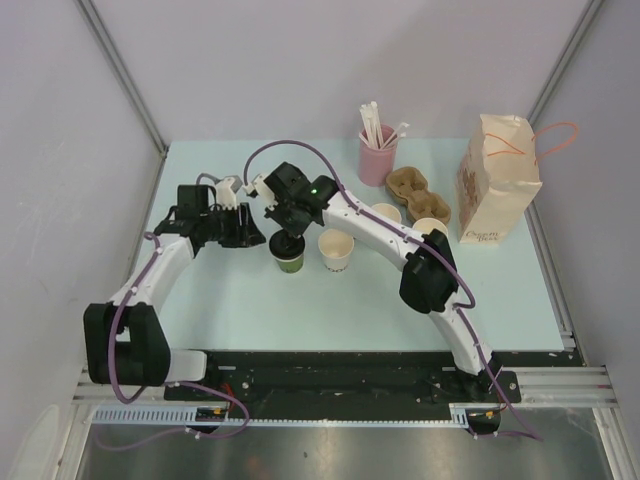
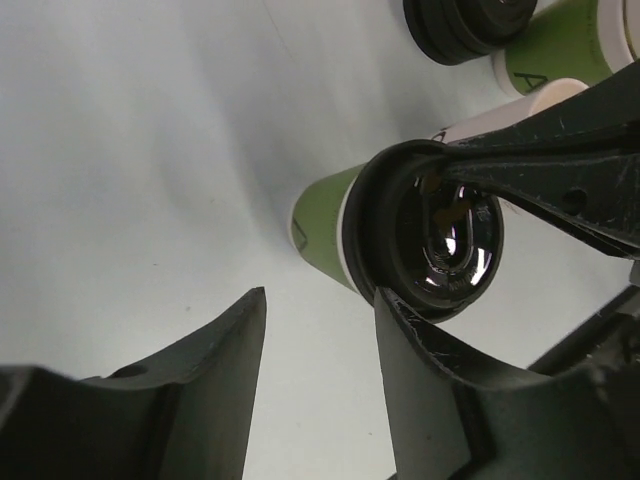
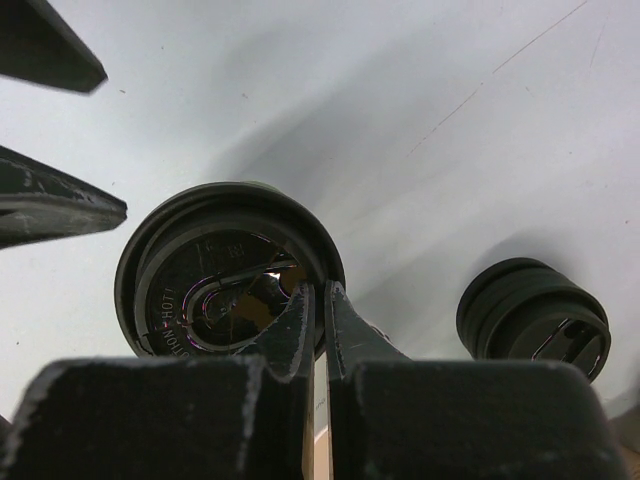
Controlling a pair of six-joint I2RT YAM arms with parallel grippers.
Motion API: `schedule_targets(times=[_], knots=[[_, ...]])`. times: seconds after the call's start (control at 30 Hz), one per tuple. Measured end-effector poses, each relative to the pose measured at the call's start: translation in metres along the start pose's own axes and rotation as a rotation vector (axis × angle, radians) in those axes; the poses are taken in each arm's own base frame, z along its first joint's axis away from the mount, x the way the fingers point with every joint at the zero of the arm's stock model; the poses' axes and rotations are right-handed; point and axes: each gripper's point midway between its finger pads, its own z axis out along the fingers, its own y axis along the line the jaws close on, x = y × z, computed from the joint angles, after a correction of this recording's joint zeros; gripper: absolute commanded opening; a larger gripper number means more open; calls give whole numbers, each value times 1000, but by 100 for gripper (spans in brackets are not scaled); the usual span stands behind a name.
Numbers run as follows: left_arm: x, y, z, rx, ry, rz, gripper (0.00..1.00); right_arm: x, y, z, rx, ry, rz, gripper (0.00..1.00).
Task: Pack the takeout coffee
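Note:
A green paper cup [image 1: 291, 260] stands mid-table with a black lid [image 1: 288, 243] on its mouth. My right gripper [image 1: 284, 224] is shut on that lid's rim from above; in the right wrist view its tips [image 3: 320, 300] pinch the lid [image 3: 215, 290]. My left gripper [image 1: 250, 232] is open and empty just left of the cup. In the left wrist view [image 2: 320, 320] its right finger [image 2: 430, 380] sits close under the lid [image 2: 430, 235] and the green cup [image 2: 325, 225]. A white cup with dark lettering [image 1: 336, 250] stands open, without lid, right of the green one.
A stack of spare black lids [image 3: 535, 315] lies near the cups. Behind are two more open cups [image 1: 386, 213] [image 1: 432, 228], a brown cup carrier [image 1: 412, 186], a pink cup of straws [image 1: 377, 155] and a paper bag [image 1: 497, 180] at the back right.

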Motion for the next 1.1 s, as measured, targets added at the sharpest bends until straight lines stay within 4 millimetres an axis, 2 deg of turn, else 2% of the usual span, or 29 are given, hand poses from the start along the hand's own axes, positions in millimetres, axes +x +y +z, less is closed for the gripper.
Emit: schedule_targets(times=[0.27, 0.57, 0.73, 1.1], knots=[[20, -9, 16, 98, 84, -106, 46, -1, 0, 0, 5, -4, -1, 0], [22, -17, 20, 157, 93, -138, 34, 1, 1, -1, 18, -25, 3, 0], [23, -21, 21, 186, 89, -138, 32, 6, 1, -5, 33, -54, 26, 0], [27, -24, 25, 226, 96, -149, 15, 7, 2, -5, 45, -95, 47, 0]])
